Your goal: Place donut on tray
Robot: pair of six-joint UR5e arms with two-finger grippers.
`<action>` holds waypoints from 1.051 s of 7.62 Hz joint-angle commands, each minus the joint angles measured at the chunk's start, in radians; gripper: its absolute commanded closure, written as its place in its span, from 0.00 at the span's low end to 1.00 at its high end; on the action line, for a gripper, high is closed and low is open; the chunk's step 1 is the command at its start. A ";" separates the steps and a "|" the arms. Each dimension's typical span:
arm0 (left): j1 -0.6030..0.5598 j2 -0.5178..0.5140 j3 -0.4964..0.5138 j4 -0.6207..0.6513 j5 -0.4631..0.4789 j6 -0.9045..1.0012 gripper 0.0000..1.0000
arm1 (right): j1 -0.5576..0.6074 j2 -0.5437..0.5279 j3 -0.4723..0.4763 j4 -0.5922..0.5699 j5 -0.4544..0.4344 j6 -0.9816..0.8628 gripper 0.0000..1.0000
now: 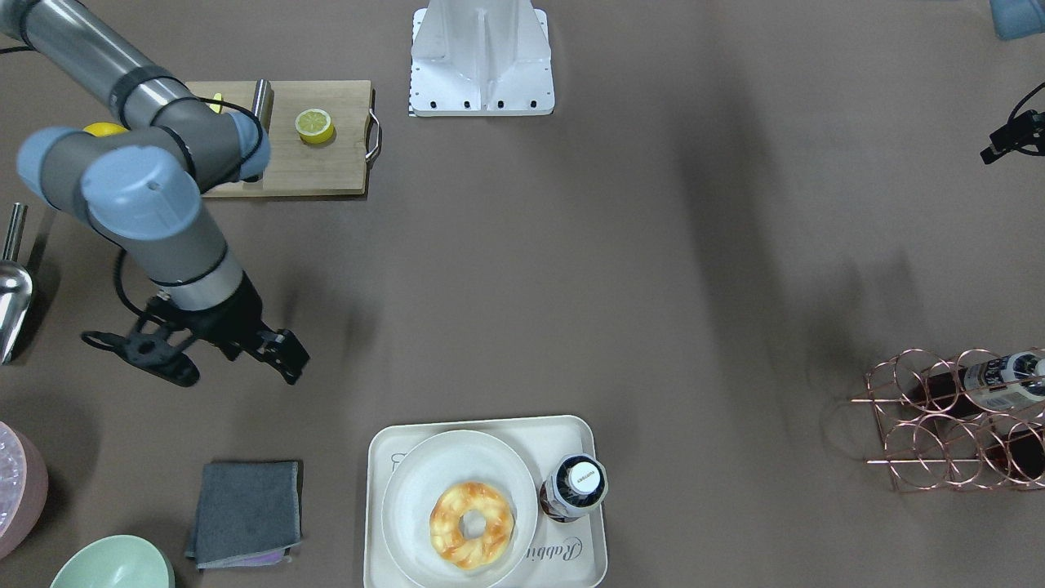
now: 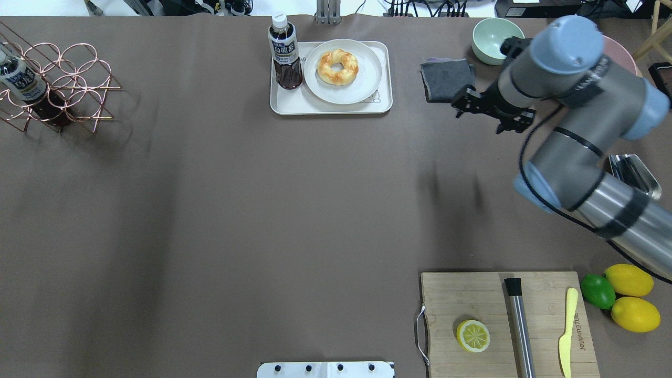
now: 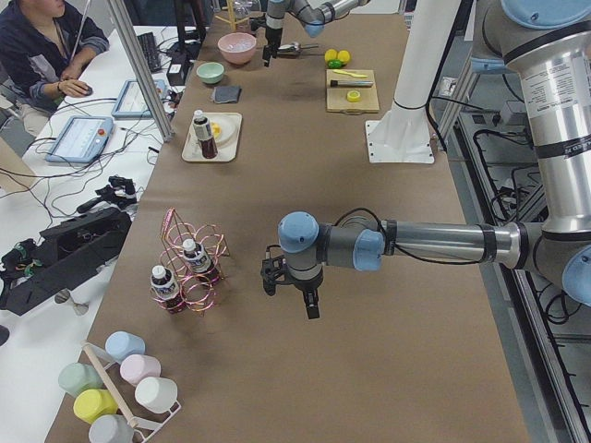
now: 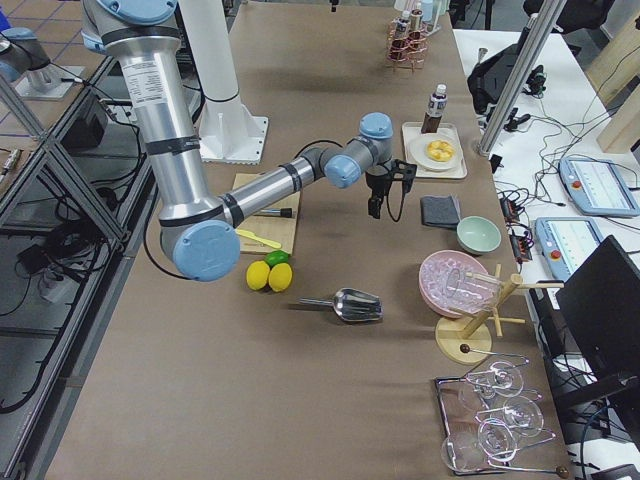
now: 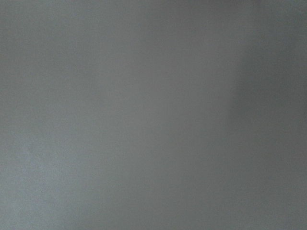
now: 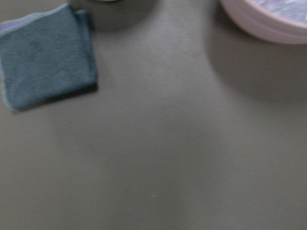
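The donut [image 1: 445,529] lies on a round off-white plate [image 1: 408,506], which sits on the cream tray [image 1: 388,445] at the table's far middle. The donut [image 2: 326,71], the plate [image 2: 367,79] and the tray [image 2: 278,102] also show in the overhead view. My right gripper [image 1: 295,366] hangs above bare table to the right of the tray, well apart from it, and looks open and empty; it also shows in the overhead view [image 2: 458,107]. My left gripper [image 1: 1012,135] shows small at the front view's right edge, and whether it is open or shut cannot be told. It hovers near the wine rack [image 3: 189,268].
A dark tea bottle [image 1: 575,486] stands on the tray beside the plate. A grey cloth [image 2: 446,79], a green bowl [image 2: 493,34] and a pink bowl [image 6: 268,19] lie near my right gripper. A cutting board [image 2: 472,294] with a lemon half [image 2: 472,336] is near the robot.
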 commanded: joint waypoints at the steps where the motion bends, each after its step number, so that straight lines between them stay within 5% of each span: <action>1: 0.002 0.007 -0.001 -0.001 -0.001 0.000 0.02 | 0.198 -0.261 0.106 0.000 0.118 -0.355 0.00; 6: 0.003 0.007 -0.004 -0.001 -0.001 0.000 0.02 | 0.573 -0.539 0.077 -0.092 0.172 -1.152 0.00; 8: 0.003 0.007 -0.004 -0.001 -0.001 0.000 0.02 | 0.643 -0.553 0.080 -0.161 0.213 -1.253 0.00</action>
